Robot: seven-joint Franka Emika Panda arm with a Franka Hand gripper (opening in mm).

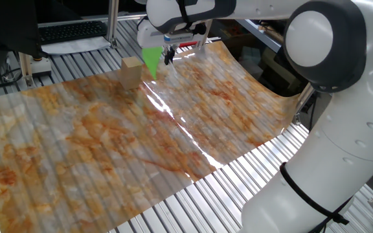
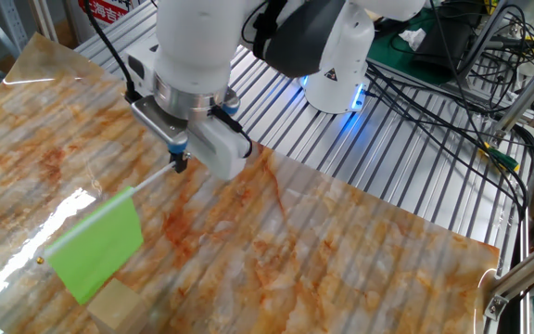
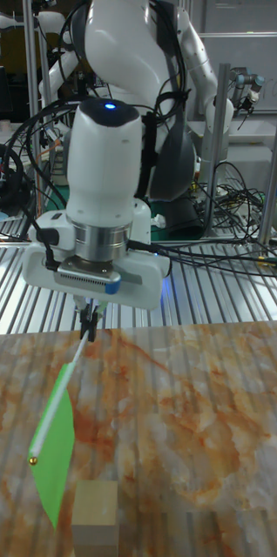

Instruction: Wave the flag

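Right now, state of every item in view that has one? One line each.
gripper: shut on the flag's stick, held above the mat.
flag: held off the mat, stick slanting down away from the gripper, green panel hanging open.
wooden block: resting flat on the mat, not gripped; contact with the flag cannot be told.
marbled mat: spread over the table, far edge curling up.
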